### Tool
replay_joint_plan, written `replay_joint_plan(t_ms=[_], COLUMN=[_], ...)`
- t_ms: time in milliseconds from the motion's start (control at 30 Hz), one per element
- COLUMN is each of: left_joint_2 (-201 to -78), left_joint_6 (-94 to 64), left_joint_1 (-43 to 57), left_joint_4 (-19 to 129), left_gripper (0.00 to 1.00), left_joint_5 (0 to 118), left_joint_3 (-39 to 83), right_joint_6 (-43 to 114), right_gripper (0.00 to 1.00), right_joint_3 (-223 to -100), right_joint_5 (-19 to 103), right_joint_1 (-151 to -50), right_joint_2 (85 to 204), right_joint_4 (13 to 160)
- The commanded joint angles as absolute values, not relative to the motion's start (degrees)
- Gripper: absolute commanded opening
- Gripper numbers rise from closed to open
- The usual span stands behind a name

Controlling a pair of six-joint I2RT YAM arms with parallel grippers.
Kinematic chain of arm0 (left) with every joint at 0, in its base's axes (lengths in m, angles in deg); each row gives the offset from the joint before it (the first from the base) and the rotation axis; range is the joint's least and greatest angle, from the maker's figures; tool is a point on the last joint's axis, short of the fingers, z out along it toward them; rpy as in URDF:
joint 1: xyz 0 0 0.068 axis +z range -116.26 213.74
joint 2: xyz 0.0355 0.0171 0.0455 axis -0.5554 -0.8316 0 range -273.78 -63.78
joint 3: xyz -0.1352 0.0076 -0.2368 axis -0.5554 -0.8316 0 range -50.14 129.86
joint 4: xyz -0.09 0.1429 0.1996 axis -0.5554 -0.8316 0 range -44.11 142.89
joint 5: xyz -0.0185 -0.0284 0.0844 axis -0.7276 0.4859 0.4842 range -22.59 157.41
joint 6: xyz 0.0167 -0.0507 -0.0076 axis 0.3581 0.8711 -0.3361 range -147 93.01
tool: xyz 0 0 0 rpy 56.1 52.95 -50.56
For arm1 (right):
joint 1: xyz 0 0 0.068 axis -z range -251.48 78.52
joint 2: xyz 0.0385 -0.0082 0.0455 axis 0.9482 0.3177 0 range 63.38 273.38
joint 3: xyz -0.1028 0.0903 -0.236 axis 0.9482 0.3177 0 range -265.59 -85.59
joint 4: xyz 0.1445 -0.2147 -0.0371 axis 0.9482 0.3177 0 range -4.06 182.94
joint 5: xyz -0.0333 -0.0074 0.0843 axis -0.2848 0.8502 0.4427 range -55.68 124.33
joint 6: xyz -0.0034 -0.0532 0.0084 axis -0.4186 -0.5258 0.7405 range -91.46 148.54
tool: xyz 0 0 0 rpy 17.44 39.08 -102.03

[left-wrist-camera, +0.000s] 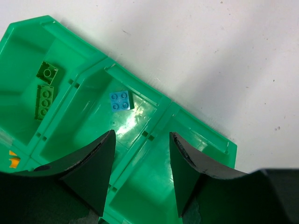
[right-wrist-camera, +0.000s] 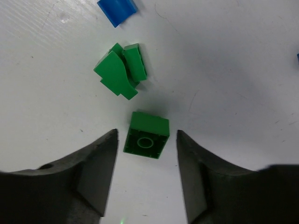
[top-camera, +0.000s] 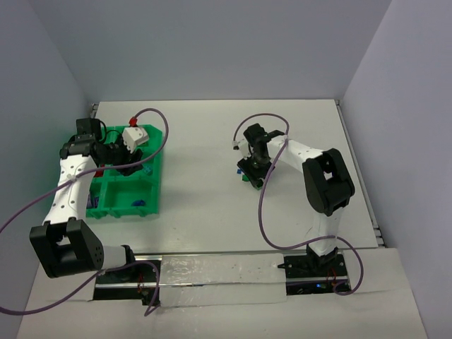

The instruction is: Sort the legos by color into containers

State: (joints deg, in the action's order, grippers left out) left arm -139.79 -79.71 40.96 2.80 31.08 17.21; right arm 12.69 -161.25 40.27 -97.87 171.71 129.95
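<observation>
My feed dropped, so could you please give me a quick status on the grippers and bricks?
Left gripper open, empty, over tray holding blue brick. Right gripper open around green brick on table. Nothing in the way.

In the left wrist view an orange piece (left-wrist-camera: 14, 160) shows only as a sliver, near the left edge and partly behind one of the left arm's fingers (left-wrist-camera: 88, 172), which also cover the near bins of the green tray (left-wrist-camera: 205, 135). In the right wrist view the top edge crops a blue brick (right-wrist-camera: 117, 10), and the right edge leaves only a blue speck (right-wrist-camera: 297, 57). From above, the left arm (top-camera: 70, 187) hides much of the tray's contents.
</observation>
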Motion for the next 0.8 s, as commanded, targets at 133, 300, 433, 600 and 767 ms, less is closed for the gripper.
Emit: replay_joint_plan(t_ms=[133, 300, 433, 600, 767], left_joint_2=[-140.9, -142.8, -144.4, -149.9, -152.0], left_joint_6=[-75.0, -68.9, -63.0, -54.0, -47.2], left_joint_1=[40.4, 40.5, 40.4, 40.4, 38.0], left_joint_4=[7.9, 10.3, 13.3, 15.9, 23.6], left_gripper=[0.59, 0.61, 0.71, 0.84, 0.9], left_joint_5=[30.2, 28.3, 24.4, 20.8, 16.4], left_joint_3=[18.3, 21.0, 23.2, 30.8, 31.2], right_joint_6=[15.6, 14.6, 12.6, 13.2, 21.2], right_gripper=[0.5, 0.25, 0.01, 0.0, 0.0], right_joint_3=[-160.3, -159.2, -160.0, -167.5, -179.1], right_joint_5=[38.6, 42.1, 49.2, 65.0, 78.7], right_joint_1=[-98.1, -97.6, -94.9, -91.2, -89.7], right_joint_2=[171.4, 169.5, 167.4, 166.0, 171.4], right_joint_4=[128.7, 128.3, 126.5, 125.6, 126.1])
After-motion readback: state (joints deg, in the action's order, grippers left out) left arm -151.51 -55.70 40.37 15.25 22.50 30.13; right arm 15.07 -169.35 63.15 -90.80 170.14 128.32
